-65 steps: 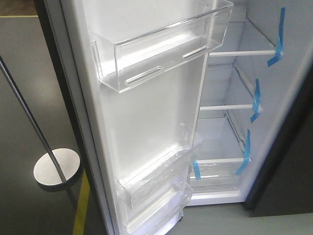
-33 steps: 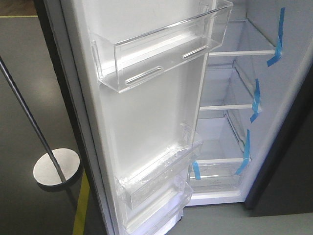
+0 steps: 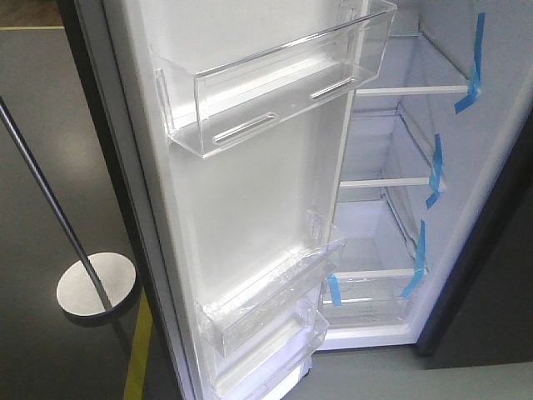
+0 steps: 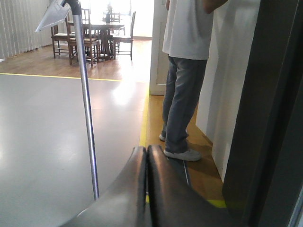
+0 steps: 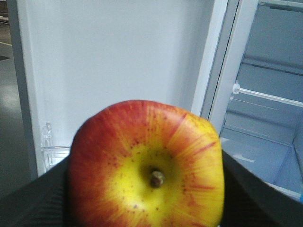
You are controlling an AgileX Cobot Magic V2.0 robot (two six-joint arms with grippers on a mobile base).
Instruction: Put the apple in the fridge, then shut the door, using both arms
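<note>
1. Right now my right pincer (image 5: 144,201) is pinching the apple (image 5: 147,161). Its dark fingers (image 5: 33,198) press on both sides, and the yellow stem patch faces the wrist camera.
2. My left pincer (image 4: 146,156) is pressed together with nothing in it, its two curved fingers touching along their length.
3. Only the right wrist view shows the apple. It is held in the air in front of the white inner face of the door (image 5: 118,56), with the open fridge (image 5: 270,118) to the right. It is not yet inside.
4. Only the front view shows the whole opening. The door (image 3: 250,192) is swung wide, and its clear upper bin (image 3: 275,83) holds nothing. There are glass shelves with strips of blue tape (image 3: 475,67), and a pole stand (image 3: 96,287) is on the grey floor to the left.
5. Only the left wrist view shows a person (image 4: 187,71) in a white shirt and jeans, standing beside a dark panel (image 4: 265,118). I cannot tell whether that panel is the door.
6. Neither pincer nor the apple appears in the front view. The apple hides the tips of my right fingers.
7. The front view matches the earlier frames: door, bins and stand have not moved.
</note>
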